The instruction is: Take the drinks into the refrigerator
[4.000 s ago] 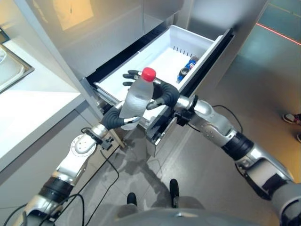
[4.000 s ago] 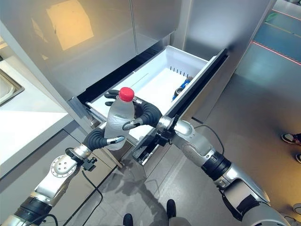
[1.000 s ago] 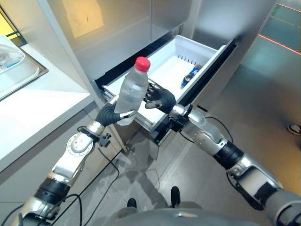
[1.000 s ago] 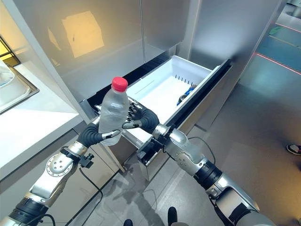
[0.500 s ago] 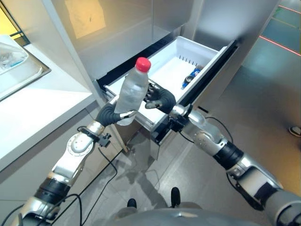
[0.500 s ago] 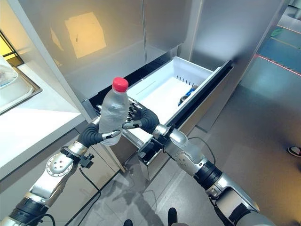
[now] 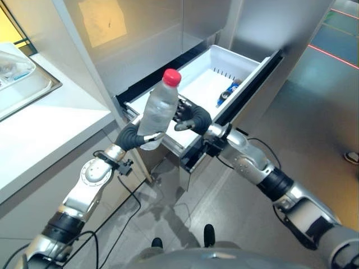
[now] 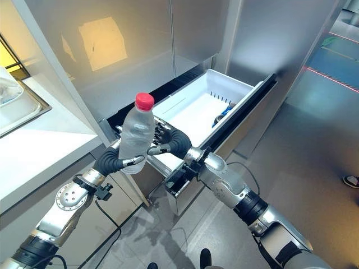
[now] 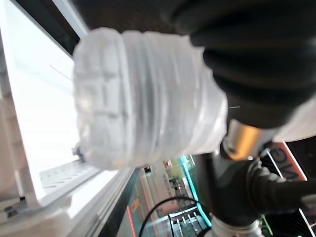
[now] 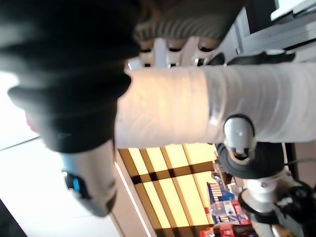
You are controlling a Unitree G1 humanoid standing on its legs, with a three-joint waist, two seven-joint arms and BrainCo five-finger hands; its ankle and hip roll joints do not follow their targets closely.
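At centre frame, the left hand (image 7: 132, 136) curls around the base of a clear bottle (image 7: 157, 110), held upright. The right hand (image 7: 190, 117) sits just beside it, fingers spread open, before the open white drawer (image 7: 196, 84).

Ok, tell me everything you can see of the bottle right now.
The bottle is clear ribbed plastic with a red cap, closed, and looks frosted or full of pale liquid. It is held nearly upright, cap up and leaning slightly toward the fridge, in the air before the near end of the open white drawer. The left robot hand curls round its lower body, and the right robot hand rests open at its side. Nothing else touches it.
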